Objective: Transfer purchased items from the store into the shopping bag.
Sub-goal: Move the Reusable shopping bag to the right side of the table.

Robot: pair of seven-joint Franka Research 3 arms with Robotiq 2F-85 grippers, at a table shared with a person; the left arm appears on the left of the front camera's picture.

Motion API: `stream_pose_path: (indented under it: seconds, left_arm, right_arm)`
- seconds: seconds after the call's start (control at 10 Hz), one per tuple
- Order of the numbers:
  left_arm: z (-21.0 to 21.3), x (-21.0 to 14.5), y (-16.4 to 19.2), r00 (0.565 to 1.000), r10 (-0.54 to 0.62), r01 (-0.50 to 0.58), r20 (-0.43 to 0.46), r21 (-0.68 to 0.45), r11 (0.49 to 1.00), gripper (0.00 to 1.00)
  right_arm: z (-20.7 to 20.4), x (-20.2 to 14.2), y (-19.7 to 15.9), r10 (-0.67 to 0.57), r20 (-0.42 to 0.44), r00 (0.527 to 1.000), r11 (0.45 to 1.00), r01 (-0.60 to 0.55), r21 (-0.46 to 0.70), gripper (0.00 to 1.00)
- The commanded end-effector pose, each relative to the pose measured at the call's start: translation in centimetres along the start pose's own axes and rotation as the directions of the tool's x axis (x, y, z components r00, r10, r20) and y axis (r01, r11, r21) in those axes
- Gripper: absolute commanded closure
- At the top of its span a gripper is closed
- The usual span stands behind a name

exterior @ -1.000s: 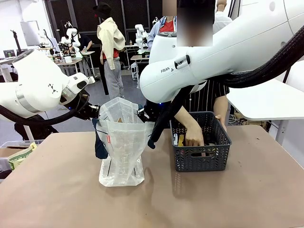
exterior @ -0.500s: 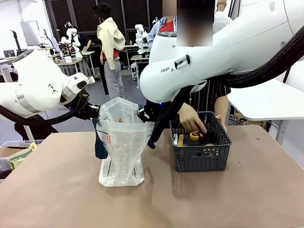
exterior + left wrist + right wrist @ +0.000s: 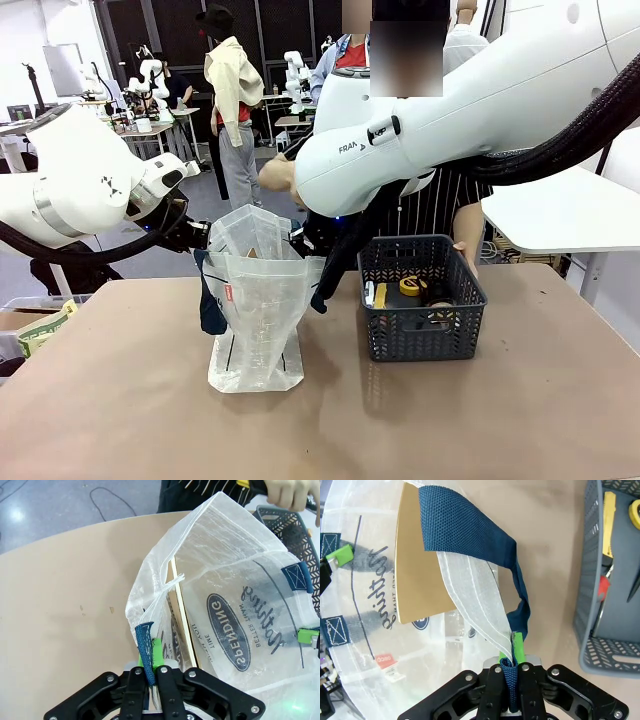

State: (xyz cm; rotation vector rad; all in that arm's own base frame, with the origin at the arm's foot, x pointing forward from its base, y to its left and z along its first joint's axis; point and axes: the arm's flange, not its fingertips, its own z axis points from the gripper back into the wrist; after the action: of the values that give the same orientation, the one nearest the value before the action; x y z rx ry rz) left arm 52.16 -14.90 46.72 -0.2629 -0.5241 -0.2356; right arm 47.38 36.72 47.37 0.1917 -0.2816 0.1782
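The left arm's jaws are clenched on one navy strap handle (image 3: 145,641) at the 9 o'clock side of the translucent whitish plastic shopping bag (image 3: 255,300), the right arm's jaws on the other handle (image 3: 465,525) at 3 o'clock, evidently spreading its mouth for loading; on the brown desk (image 3: 500,420) at its 3 o'clock sits the dark grey lattice plastic basket (image 3: 420,345), a yellow-and-black round item (image 3: 411,286) inside; a person's hand (image 3: 272,175) hovers at 12 o'clock, half hidden by the right arm's white link (image 3: 450,120).

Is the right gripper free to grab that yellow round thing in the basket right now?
Probably not: the right gripper is shut on the navy handle of the shopping bag. The yellow-and-black round item lies uncovered in the basket, though.
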Motion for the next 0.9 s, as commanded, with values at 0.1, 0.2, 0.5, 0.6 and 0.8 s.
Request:
stream_pose_path:
  seconds: [0.1, 0.2, 0.5, 0.6, 0.8]
  left_arm:
    - [0.32, -0.24, 0.08, 1.0, 0.001, -0.001, 0.002, 0.002, 1.0, 1.0]
    - [0.32, -0.24, 0.08, 1.0, 0.001, -0.001, 0.002, 0.002, 1.0, 1.0]
    - [0.32, -0.24, 0.08, 1.0, 0.001, -0.001, 0.002, 0.002, 1.0, 1.0]
    - [0.32, -0.24, 0.08, 1.0, 0.001, -0.001, 0.002, 0.002, 1.0, 1.0]
    - [0.32, -0.24, 0.08, 1.0, 0.001, -0.001, 0.002, 0.002, 1.0, 1.0]
  right_arm:
    - [0.03, -0.08, -0.01, -0.002, -0.004, 1.0, 1.0, 0.002, 0.006, 1.0]
    - [0.03, -0.08, -0.01, -0.002, -0.004, 1.0, 1.0, 0.002, 0.006, 1.0]
    - [0.03, -0.08, -0.01, -0.002, -0.004, 1.0, 1.0, 0.002, 0.006, 1.0]
    - [0.03, -0.08, -0.01, -0.002, -0.004, 1.0, 1.0, 0.002, 0.006, 1.0]
    - [0.03, -0.08, -0.01, -0.002, -0.004, 1.0, 1.0, 0.002, 0.006, 1.0]
